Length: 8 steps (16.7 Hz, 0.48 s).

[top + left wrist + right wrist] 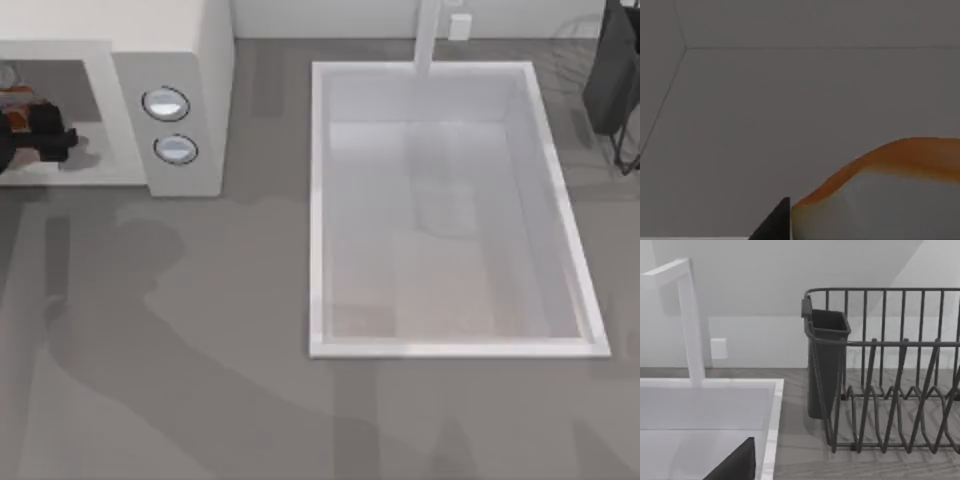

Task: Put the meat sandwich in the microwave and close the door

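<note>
Grey wood-grain countertop (200, 330) ran across the whole top view, crossed by soft dark shadows. White rectangular sink (318, 200) was sunk into it right of centre, basin pale grey. White squared faucet (687, 315) stood at the sink's far rim. Plain white wall (765, 280) sat behind, with a small white socket plate (718, 348) low on it near the faucet. Dark wire dish rack (900, 385) stood on the counter to the sink's right, a dark cutlery cup (826, 360) hung on its near end. Light was even and diffuse.
</note>
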{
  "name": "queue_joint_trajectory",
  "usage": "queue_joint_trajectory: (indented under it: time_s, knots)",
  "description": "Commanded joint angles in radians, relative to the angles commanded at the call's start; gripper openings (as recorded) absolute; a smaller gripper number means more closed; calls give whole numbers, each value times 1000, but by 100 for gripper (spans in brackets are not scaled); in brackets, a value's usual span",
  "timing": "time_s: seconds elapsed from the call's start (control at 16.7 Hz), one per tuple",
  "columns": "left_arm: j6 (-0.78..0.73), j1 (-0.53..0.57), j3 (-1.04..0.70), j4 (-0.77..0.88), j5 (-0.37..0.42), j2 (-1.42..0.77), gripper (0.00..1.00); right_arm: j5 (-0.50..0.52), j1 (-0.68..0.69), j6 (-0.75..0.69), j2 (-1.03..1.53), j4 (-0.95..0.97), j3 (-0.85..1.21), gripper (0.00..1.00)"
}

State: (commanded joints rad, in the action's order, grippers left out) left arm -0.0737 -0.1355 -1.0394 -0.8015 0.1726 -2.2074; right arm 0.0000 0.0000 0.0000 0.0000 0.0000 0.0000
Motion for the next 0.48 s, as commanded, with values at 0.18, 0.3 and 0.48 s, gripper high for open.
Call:
queue_joint_trajectory:
  time_s: [0.18, 0.3, 0.48]
  knots:
    - [6, 10, -200, 76, -12, -108, 0, 0, 0, 0, 0, 0, 0, 100]
    - [10, 19, -342, 134, -20, -179, 0, 0, 0, 0, 0, 0, 0, 100]
    - [16, 31, -519, 213, -32, -271, 0, 0, 0, 0, 0, 0, 0, 100]
